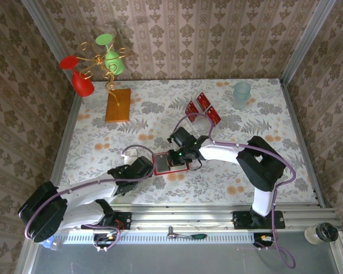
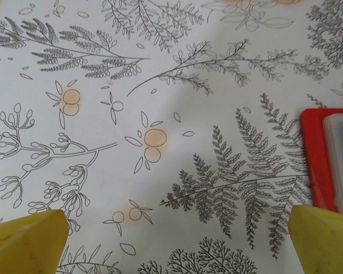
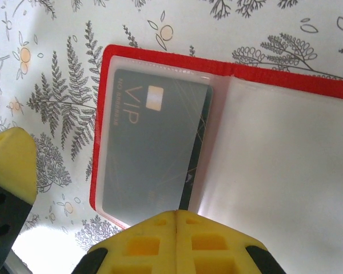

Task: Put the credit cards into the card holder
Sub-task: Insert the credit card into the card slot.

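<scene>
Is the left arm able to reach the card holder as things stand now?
Probably yes: the open left gripper is just beside the holder, with only bare table between. The shut right gripper over the holder may crowd it.

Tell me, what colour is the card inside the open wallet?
Dark grey. The flat VIP card in the red folding wallet shows best in the right wrist view.

We had brownish damask wallpaper on the walls [image 1: 217,34], boxing the table [image 1: 91,148] in on three sides. The table wore a pale cloth with grey ferns and orange blossoms, softly and evenly lit, and a metal rail [image 1: 188,220] ran along its near edge.
</scene>
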